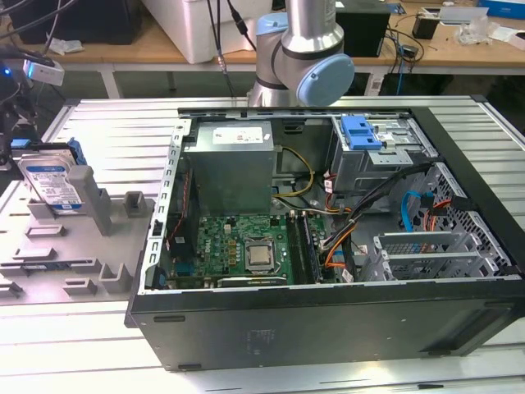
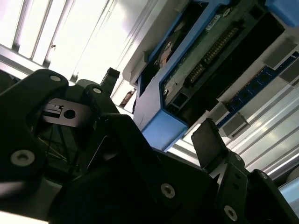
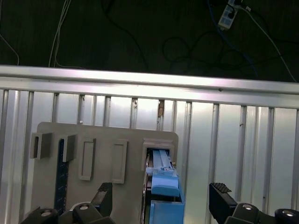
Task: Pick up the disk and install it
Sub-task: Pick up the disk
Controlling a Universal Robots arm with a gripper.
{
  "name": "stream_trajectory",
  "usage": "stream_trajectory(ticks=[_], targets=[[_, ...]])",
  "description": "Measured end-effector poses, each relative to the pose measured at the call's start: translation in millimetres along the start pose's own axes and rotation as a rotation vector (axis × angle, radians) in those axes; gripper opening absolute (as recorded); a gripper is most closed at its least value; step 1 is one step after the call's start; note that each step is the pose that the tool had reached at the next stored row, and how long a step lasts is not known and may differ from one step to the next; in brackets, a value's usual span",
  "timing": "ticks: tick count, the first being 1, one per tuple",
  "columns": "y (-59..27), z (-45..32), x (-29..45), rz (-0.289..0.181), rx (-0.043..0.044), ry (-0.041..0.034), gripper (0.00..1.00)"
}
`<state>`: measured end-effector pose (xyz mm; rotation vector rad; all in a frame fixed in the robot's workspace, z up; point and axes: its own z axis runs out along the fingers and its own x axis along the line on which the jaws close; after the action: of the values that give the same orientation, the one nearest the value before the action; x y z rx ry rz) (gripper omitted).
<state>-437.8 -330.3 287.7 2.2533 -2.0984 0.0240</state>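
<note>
Blue-framed silver disk (image 1: 54, 184), grey holder (image 1: 90, 250)

Robotics lab or electronics workshop, slotted aluminium worktable (image 1: 115, 123), open desktop computer case (image 1: 328, 324) (side panel off, motherboard (image 1: 246, 246) exposed), grey fixture plate (image 1: 49, 246) alongside, industrial robot arm (image 1: 305, 33) at the rear, wooden benches (image 1: 123, 51) behind.

Disk (image 1: 51, 182): lower part was hidden behind the grey holder (image 1: 92, 201) in the exterior view; label print too small to tell.
Disk, wrist views: seen edge-on in the first, near end cut off; in the second, one end ran off the picture.
Gripper (image 3: 162, 198): body was cut off by the picture edge in both wrist views.
Arm (image 1: 305, 37): upper links cut off at the exterior view's top.
Motherboard (image 1: 238, 242): near edge hidden behind the case wall (image 1: 328, 328).
</note>
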Motion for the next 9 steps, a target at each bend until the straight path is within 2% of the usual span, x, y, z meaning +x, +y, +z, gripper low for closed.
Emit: stream_trajectory(ticks=[9], targets=[[0.6,1.3,-0.1,-0.001,-0.0001,0.0043,0.90]])
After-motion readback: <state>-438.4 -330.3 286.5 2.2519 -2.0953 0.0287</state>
